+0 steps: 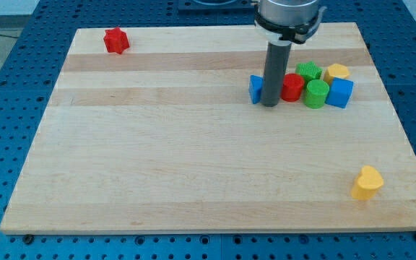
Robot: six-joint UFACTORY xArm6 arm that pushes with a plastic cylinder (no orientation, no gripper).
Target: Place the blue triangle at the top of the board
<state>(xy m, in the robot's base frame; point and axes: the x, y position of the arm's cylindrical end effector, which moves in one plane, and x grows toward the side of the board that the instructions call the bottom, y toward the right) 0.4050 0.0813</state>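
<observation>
The blue triangle (256, 88) lies on the wooden board (193, 166) in the upper right part, partly hidden by my rod. My tip (270, 105) rests on the board right against the triangle's right side, between it and a red block (292, 87). The triangle sits well below the board's top edge.
A cluster lies right of my tip: the red block, a green star-like block (308, 71), a green cylinder (315, 94), a yellow block (336, 71) and a blue cube (340, 92). A red star-like block (115, 40) sits top left. A yellow heart-like block (367, 182) sits lower right.
</observation>
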